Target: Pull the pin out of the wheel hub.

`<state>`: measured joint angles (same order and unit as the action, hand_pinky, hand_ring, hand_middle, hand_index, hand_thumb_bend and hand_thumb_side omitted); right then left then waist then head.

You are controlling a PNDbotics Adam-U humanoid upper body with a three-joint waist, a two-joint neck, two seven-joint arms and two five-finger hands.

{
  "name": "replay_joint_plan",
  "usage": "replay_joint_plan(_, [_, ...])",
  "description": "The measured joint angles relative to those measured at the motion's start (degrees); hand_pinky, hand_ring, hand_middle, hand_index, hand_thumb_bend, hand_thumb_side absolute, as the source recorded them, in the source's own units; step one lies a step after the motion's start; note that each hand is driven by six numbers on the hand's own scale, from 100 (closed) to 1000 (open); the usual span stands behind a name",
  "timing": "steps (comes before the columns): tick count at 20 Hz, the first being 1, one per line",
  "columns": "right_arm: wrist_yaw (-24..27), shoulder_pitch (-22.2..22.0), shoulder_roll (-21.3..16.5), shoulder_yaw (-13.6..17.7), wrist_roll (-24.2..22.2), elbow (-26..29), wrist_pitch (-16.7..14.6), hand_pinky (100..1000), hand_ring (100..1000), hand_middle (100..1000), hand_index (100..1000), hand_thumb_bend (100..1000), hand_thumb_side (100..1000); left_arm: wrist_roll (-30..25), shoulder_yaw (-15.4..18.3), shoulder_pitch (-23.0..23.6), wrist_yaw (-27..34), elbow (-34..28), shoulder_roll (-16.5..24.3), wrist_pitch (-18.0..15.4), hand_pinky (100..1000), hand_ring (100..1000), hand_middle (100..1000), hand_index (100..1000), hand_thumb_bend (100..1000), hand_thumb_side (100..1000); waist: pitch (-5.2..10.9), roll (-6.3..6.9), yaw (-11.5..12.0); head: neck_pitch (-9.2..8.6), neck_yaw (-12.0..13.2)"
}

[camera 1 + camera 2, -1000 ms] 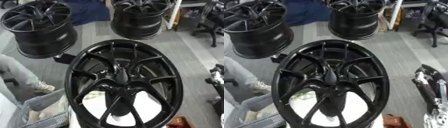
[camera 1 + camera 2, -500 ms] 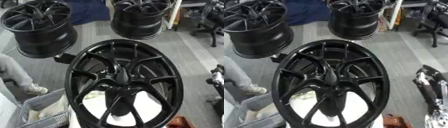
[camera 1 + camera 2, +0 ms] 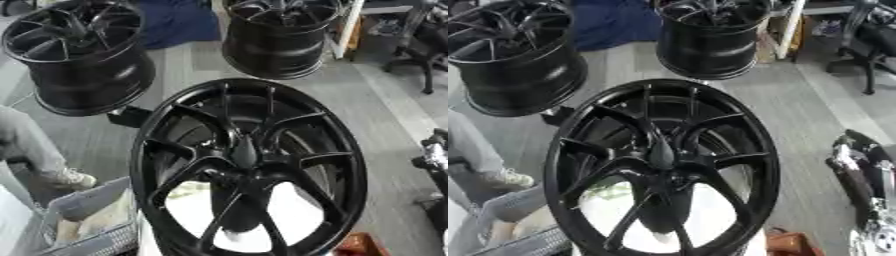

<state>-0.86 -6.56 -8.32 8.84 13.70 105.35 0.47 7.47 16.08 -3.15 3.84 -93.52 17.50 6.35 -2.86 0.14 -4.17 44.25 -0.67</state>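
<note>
A large black wheel hub [image 3: 249,165] fills the middle of both views, face tilted up toward the camera, its spokes meeting at a dark, raised centre boss [image 3: 243,152]. No pin can be made out at the centre or in the bolt circle: either it sits black on black against the boss, or it is already out. The views fit both, so the step in hand stays unsettled.

Two further black wheels stand on the floor behind, one at far left [image 3: 77,55] and one at far centre [image 3: 280,35]. A grey basket [image 3: 87,220] lies at lower left, and a small orange-brown object [image 3: 789,244] at the lower right edge.

The right hand [image 3: 859,172] shows at the right edge of the right eye view, black and silver, well apart from the hub and holding nothing visible; whether its fingers are straight or curled cannot be told. The left hand appears in neither view.

By judgement, any further move first calls for locating the pin at the hub centre, then bringing a hand in over the spokes to pinch it along its axis.
</note>
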Motion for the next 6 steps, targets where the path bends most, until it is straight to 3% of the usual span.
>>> replay_joint_plan(6, [0.0, -0.01, 0.0, 0.0, -0.01, 0.0, 0.01, 605, 502, 637, 791, 100, 448, 0.08, 0.0, 0.0, -0.1, -0.01, -0.47, 0.12, 569, 495, 573, 753, 100, 603, 0.0, -0.19, 0.22, 0.0, 0.01])
